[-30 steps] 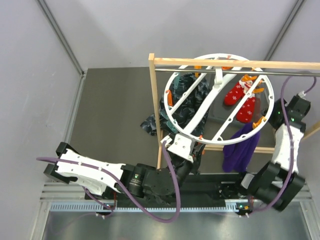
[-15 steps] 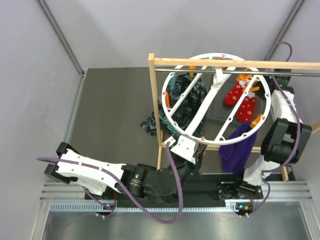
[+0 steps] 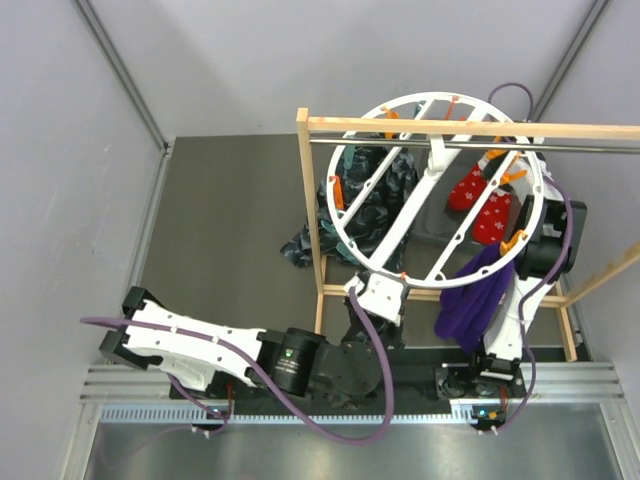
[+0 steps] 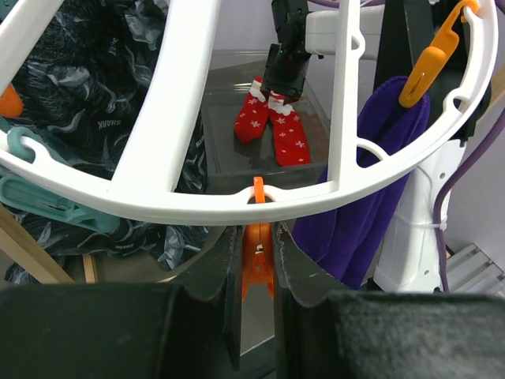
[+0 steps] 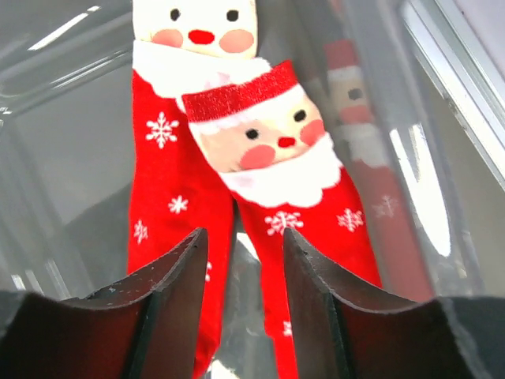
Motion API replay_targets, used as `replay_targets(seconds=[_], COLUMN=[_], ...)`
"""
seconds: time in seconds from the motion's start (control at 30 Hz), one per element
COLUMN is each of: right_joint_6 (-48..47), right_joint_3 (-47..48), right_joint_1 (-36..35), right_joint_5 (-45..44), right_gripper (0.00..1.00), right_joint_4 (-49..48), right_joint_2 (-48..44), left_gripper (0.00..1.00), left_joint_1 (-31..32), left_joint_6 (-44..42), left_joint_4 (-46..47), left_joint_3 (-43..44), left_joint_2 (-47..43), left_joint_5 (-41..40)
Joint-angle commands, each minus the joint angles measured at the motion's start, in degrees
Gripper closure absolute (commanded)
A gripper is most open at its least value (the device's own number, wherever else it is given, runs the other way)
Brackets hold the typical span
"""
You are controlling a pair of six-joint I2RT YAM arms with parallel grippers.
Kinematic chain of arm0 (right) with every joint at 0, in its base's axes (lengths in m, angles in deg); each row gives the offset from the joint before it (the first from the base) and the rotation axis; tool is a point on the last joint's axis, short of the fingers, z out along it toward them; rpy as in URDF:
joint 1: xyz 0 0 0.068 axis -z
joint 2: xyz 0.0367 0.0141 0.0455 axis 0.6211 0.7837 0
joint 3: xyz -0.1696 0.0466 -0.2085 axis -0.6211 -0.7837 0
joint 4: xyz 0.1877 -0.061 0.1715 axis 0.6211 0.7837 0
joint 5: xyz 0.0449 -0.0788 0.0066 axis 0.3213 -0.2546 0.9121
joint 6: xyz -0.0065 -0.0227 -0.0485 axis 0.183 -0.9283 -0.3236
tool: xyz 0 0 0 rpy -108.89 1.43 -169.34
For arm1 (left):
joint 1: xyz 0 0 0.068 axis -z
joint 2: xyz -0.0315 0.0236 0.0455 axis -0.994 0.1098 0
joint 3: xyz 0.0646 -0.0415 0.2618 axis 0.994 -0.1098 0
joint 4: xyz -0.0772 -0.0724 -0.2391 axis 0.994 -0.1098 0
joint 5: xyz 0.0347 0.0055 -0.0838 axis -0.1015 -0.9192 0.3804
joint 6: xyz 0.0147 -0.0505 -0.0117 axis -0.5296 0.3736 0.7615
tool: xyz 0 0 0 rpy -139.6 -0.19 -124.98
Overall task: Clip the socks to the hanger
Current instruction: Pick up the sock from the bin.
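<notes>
The hanger [image 3: 436, 104], a white ring with orange clips, hangs from the rack rod. My left gripper [image 4: 258, 238] is shut on an orange clip [image 4: 258, 260] at the ring's near rim [image 4: 158, 207]; the top view shows the left gripper [image 3: 381, 285] there too. A purple sock [image 3: 472, 300] hangs clipped at the right of the ring, and a large dark patterned cloth hangs at its left. Two red Santa socks [image 5: 237, 158] lie flat on a glossy surface below. My right gripper [image 5: 242, 241] hovers just above them, open, with nothing between its fingers.
The wooden-framed rack [image 3: 303, 200] with its metal rod [image 3: 560, 146] stands across the table and carries the ring. More dark fabric [image 3: 298, 248] lies on the table left of the post. Grey walls close in on both sides.
My right arm has swung in from the right edge to over the red socks, its jaws narrowing slightly. The ring has shifted and tilted. My left gripper stays on the clip.
</notes>
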Motion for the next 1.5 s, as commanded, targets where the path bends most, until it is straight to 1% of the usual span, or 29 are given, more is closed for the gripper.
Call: replay_targets(seconds=[0.0,0.17,0.37,0.6,0.73,0.83,0.87,0.93,0.97,1.07,1.17,1.23,1.33,1.43,1.47], right_joint_6=[-2.02,-4.21,-6.50,-7.91,-8.08,-8.35,-8.35,-8.43,-8.43,-8.70,-8.61,-8.52,-8.08,-6.15,-5.89], right_joint_3=[5.45,8.44,10.29,13.55,14.16,14.34,14.25,14.25,14.16,13.37,12.84,11.36,8.28,3.63,0.48], right_joint_1=[-1.16,-1.25,-1.16,-1.08,-0.81,-0.55,-0.55,-0.46,-0.55,-0.46,-0.46,-0.46,-0.20,0.33,0.42], right_joint_5=[-6.69,-7.74,-8.62,-6.26,-3.97,-2.30,-2.03,-2.03,-2.03,-1.76,-1.50,0.16,2.97,9.12,10.09], right_gripper=[0.56,0.55,0.49,0.49,0.52,0.60,0.69,0.78,0.85,0.94,1.00,1.00,1.00,1.00,1.00], right_joint_4=[1.75,2.54,3.25,4.30,4.39,4.56,4.74,4.83,4.92,4.48,4.83,4.48,3.95,1.94,1.06], right_joint_2=[3.07,6.85,9.40,13.09,14.59,15.47,15.64,15.38,14.69,12.14,8.81,6.60,1.77,-5.15,-6.58], left_gripper=[1.00,1.00,1.00,1.00,1.00,1.00,1.00,1.00,1.00,1.00,1.00,1.00,1.00,1.00,1.00], left_joint_1=[-0.31,-0.40,-0.67,-0.84,-0.84,-0.84,-0.84,-0.84,-0.93,-0.93,-0.93,-0.93,-0.93,-1.02,-1.02], left_joint_6=[1.77,2.12,4.14,8.88,10.12,10.30,10.30,10.30,10.30,10.47,11.17,12.41,11.88,11.62,11.62], left_joint_4=[-3.36,-4.76,-6.69,-10.82,-11.70,-11.79,-11.88,-11.88,-11.88,-11.88,-11.79,-11.10,-8.02,-7.23,-7.05], left_joint_3=[2.83,5.46,6.17,6.08,5.29,4.85,4.68,4.41,4.24,3.71,2.92,1.43,-0.77,-1.65,-1.83], left_joint_2=[1.92,4.29,4.56,3.50,2.54,2.01,1.83,1.57,1.39,1.04,0.08,-0.80,-2.38,-3.00,-3.44], left_joint_5=[-1.13,-1.04,-1.22,-1.13,-0.87,-0.51,-0.51,-0.25,-0.16,0.10,0.54,1.06,2.30,3.09,3.26])
